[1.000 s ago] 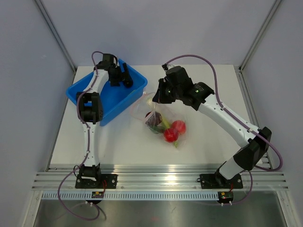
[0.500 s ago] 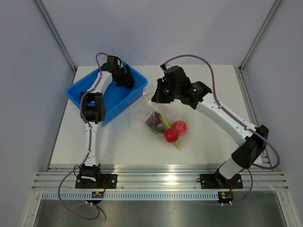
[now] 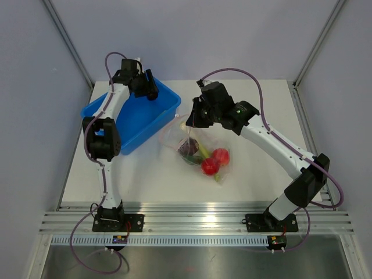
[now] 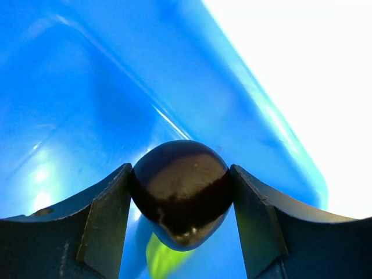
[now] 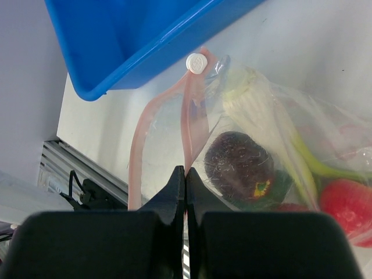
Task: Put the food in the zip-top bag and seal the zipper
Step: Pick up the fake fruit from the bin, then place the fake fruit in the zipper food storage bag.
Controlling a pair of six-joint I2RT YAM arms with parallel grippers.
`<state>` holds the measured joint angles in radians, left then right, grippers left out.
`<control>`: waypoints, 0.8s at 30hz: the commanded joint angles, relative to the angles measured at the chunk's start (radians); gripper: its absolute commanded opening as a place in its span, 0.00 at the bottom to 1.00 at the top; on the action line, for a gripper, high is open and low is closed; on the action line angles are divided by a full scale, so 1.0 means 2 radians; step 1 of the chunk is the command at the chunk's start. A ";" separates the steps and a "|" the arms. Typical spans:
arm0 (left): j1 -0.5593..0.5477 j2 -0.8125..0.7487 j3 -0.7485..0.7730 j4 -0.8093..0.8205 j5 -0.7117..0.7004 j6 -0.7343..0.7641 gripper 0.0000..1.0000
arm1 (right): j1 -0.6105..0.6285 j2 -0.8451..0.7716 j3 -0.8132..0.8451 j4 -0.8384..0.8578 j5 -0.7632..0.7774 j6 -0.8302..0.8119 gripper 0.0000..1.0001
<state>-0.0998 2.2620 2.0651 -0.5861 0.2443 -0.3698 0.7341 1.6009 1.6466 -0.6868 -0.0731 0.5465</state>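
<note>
My left gripper [image 4: 181, 195] is shut on a dark maroon round fruit [image 4: 180, 174], both jaws pressed to its sides, above the floor of the blue bin [image 4: 87, 87]. A green piece [image 4: 161, 260] lies under it in the bin. From above, the left gripper [image 3: 150, 90] hangs over the bin's far corner. The right gripper [image 5: 185, 174] is shut on the pink zipper [image 5: 195, 125] of the zip-top bag [image 5: 325, 133], holding its mouth up. Inside the bag lie a dark fruit [image 5: 238, 165], a pale stalk [image 5: 250, 104] and red fruits [image 3: 219, 156].
The blue bin [image 3: 165, 104] stands at the table's back left, its near corner close to the bag [image 3: 174, 137]. A white slider [image 5: 196, 63] sits at the zipper's end. Grey walls close in the left, right and back of the table [image 3: 261, 174].
The left gripper's jaws have closed on the dark fruit in the bin, and its wrist has risen. The right gripper and bag have barely moved.
</note>
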 commanded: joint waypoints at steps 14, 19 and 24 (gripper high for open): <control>-0.028 -0.312 -0.145 -0.013 -0.009 0.052 0.39 | 0.005 -0.026 -0.011 0.050 -0.013 0.007 0.00; -0.048 -0.402 -0.228 -0.021 0.040 0.055 0.39 | 0.005 -0.042 -0.023 0.062 -0.015 0.012 0.00; -0.091 -0.486 -0.308 -0.006 0.096 0.025 0.39 | 0.005 -0.054 -0.037 0.068 -0.014 0.017 0.00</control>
<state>-0.2424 1.3693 1.5188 -0.6338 0.3286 -0.2920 0.7341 1.5520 1.5726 -0.6205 -0.0967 0.5697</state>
